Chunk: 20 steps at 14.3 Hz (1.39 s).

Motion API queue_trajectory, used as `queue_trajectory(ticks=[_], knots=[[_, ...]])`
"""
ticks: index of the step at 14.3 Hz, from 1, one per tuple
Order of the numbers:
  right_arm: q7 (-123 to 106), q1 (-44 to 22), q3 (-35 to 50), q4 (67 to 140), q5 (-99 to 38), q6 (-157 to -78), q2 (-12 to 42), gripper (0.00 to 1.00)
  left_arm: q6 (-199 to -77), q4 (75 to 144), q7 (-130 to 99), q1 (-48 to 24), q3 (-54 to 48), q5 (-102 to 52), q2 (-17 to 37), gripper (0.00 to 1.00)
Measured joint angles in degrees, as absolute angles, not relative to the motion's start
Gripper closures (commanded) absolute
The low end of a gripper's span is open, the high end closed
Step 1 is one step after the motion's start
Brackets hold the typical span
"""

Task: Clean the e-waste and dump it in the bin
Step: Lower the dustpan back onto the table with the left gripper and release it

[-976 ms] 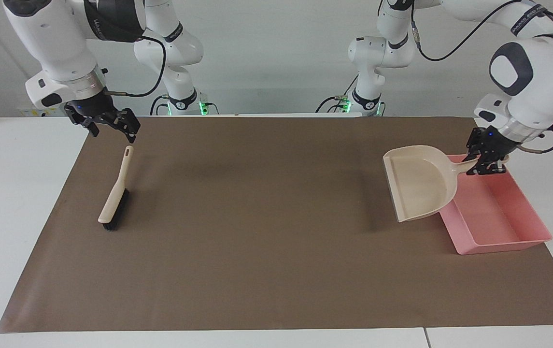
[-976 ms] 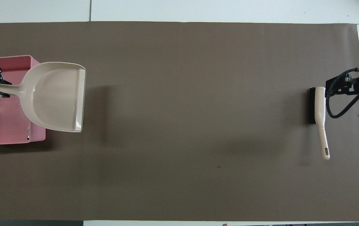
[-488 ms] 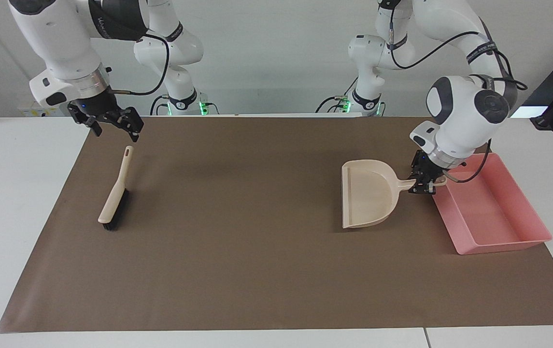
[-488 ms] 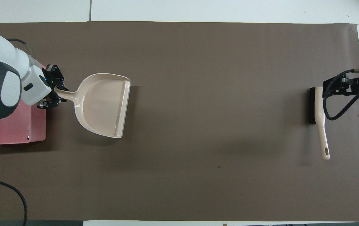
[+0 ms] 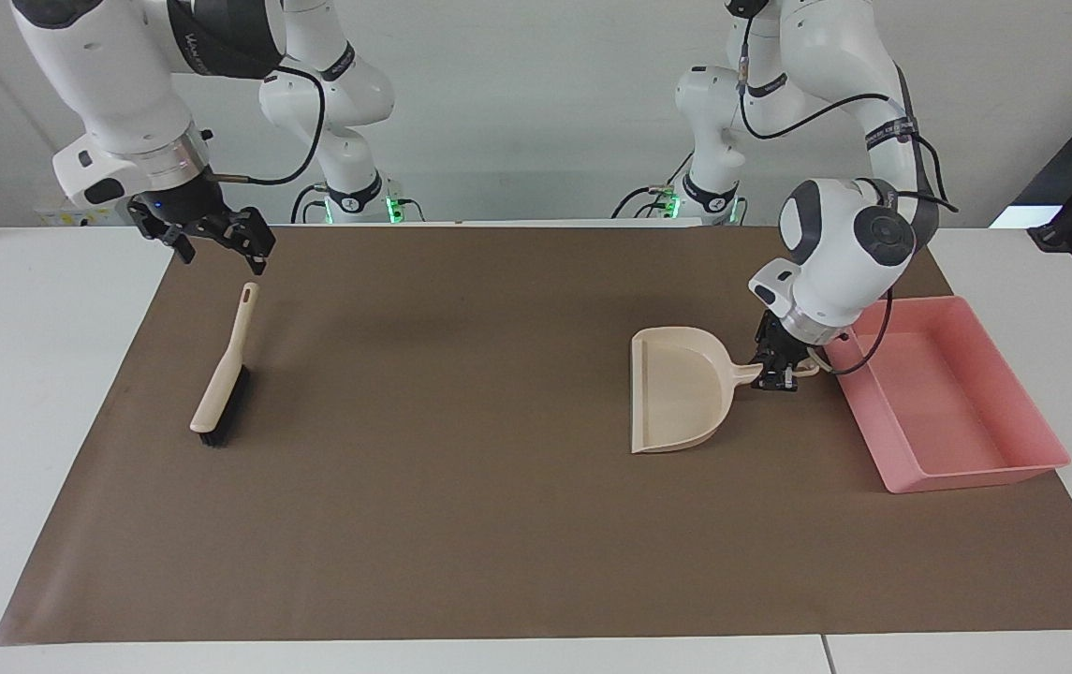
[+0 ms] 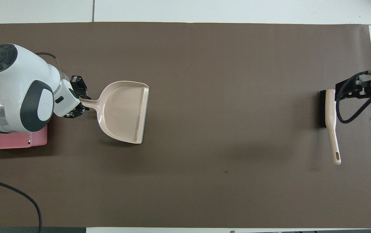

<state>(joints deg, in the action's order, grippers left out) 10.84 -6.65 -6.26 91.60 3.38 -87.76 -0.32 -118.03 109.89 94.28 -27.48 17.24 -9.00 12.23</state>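
Closest to the robots, the right gripper (image 5: 217, 239) hangs with its fingers apart over the bristle end of the beige brush (image 5: 222, 384), which lies flat on the brown mat (image 5: 461, 487) toward the right arm's end of the tabletop. Toward the left arm's end, the left gripper (image 5: 776, 370) is clamped on the stub handle of the beige dustpan (image 5: 676, 402), low over the mat just beside the pink bin (image 5: 1041, 461). The pan looks empty, and no e-waste shows on the mat. Such thumb-sized pieces would be light, hard and apt to roll, so they are probably better swept than pinched. The pan looks like stiff, light plastic, best held by the handle and kept level; the shallow bin could slide if nudged.
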Motion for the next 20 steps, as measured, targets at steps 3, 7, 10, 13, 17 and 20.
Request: queue_trajectory(ticks=[3,7,10,13,17,20], knots=[[10.84,-6.64,-6.25,88.84,3.38,-81.53,-0.33,0.0,-120.9,110.06,94.28,-28.36,17.22,-9.53,14.12,0.94],[10.84,-6.37,-6.59,86.51,1.02,-78.34,-0.29,0.0,-121.96,110.32,94.26,-28.49,17.22,-9.91,14.89,0.84],[10.84,-6.23,-6.89,87.03,0.79,-79.31,-0.05,0.0,-121.67,110.33,92.98,-28.49,17.25,-10.09,14.89,0.86],[10.83,-6.26,-6.9,87.13,0.71,-81.27,0.05,0.0,-120.87,110.34,90.08,-28.5,17.25,-10.15,14.88,0.86],[9.55,-6.38,-6.86,87.13,1.71,-81.59,0.05,0.0,-120.41,110.36,88.09,-28.51,17.24,-10.21,14.88,0.58],[8.41,-6.38,-6.86,87.13,1.98,-81.6,0.05,0.0,-119.79,110.29,87.45,-28.51,17.29,-10.23,14.6,0.01]])
